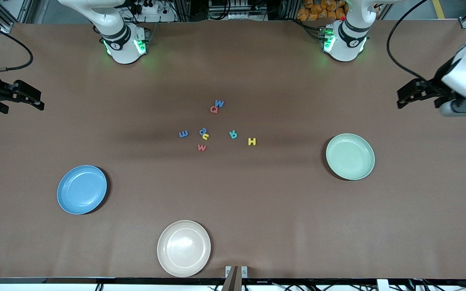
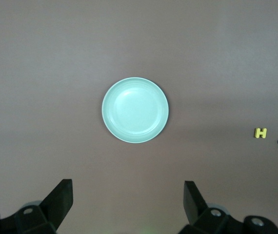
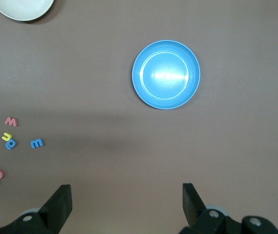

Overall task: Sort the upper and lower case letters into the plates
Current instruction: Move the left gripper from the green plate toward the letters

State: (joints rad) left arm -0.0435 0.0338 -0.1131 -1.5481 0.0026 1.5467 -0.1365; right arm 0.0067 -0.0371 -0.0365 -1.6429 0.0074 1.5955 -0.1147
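Several small toy letters lie loose mid-table: a blue W (image 1: 219,103), red Q (image 1: 214,109), blue m (image 1: 183,134), teal R (image 1: 233,134), yellow H (image 1: 251,141) and red w (image 1: 202,148). The empty blue plate (image 1: 82,189) sits toward the right arm's end, the empty mint green plate (image 1: 350,156) toward the left arm's end. My right gripper (image 1: 39,103) hangs open over bare table at its end, looking down on the blue plate (image 3: 166,74). My left gripper (image 1: 401,99) hangs open at the other end, above the mint plate (image 2: 135,110). Neither holds anything.
An empty cream-beige plate (image 1: 184,248) sits near the table's front edge, nearer the camera than the letters. The two arm bases (image 1: 123,42) (image 1: 344,40) stand along the table's back edge. Brown tabletop surrounds the letters.
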